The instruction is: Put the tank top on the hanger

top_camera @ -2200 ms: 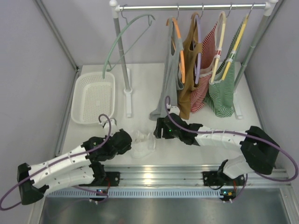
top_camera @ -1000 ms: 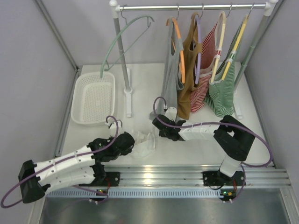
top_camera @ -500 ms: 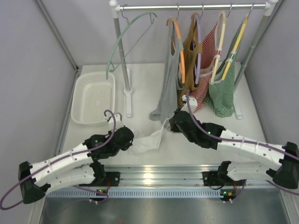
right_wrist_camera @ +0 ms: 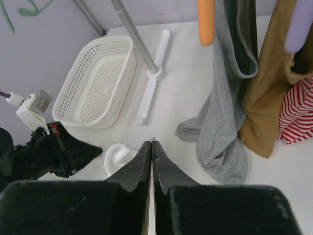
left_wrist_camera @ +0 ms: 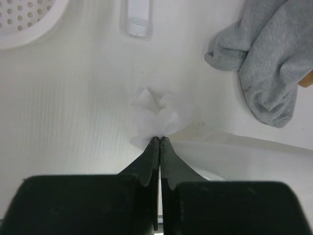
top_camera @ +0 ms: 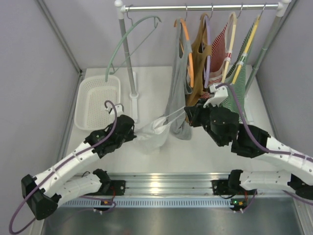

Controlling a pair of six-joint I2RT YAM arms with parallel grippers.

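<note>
**Figure: two-arm hold on the garment, with the failure modes we foresee.**

We see the small, plain white, thin and slightly see-through tank top [top_camera: 152, 131] held off the white tabletop [top_camera: 151, 83]. It is stretched between the two arms above the tabletop's middle, nearer the front edge than the back. The left gripper [left_wrist_camera: 160, 140] has its jaws pressed together on a bunched fold of the cloth. The right gripper [top_camera: 188, 113] is likewise closed, and thin white straps run to its tips, so we judge it clamped on a strap.

The thin, pale sage-green hanger with curved arms [top_camera: 119, 46] hangs by its hook at the left end of the metal garment rail [top_camera: 205, 7]. It is above the back left corner and well apart from the tank top, and its lower tip sits over the white perforated plastic basket [top_camera: 95, 103].

Risks, in our judgement:
- **Slipping:** the strap is narrow and slick, and further pulling apart may draw it out of the right jaws.
- **Closed opening:** the left grip gathers several layers, so the opening may not spread wide enough to admit a hanger arm.
- **Snagging:** the right arm works just beside the hanging grey sleeveless top [top_camera: 177, 95] and could drag it.
- **Loose hanger:** the hanger hangs freely, so a push from the cloth may swing or unhook it.
</note>
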